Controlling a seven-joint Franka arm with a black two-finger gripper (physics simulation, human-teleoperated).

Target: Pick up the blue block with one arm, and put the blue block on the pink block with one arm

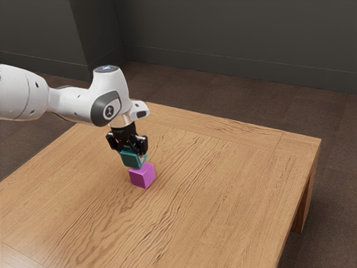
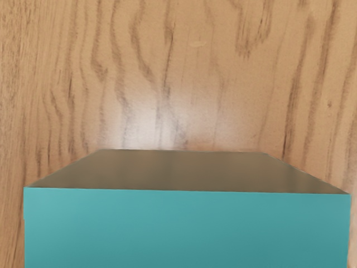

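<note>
The pincer (image 1: 131,149) points straight down and pinches the blue block (image 1: 133,160), one black finger against each of two opposite sides. In the exterior view the block looks more teal than blue: a small plain cube, darker on its shaded faces, with its upper part tucked between the fingers. In the wrist view the blue block (image 2: 184,229) sits just under the hand, one flat bright teal face toward the camera and the adjoining face in dull grey-brown shadow.

It hangs directly over the pink block (image 1: 141,175), set slightly toward the exterior view's left of it. Whether the two cubes touch I cannot tell. The pink block, a magenta cube, rests on the tabletop (image 1: 223,190), pale wood with strong wavy grain, near its middle. The white arm (image 1: 67,103) reaches in from the exterior view's left.
</note>
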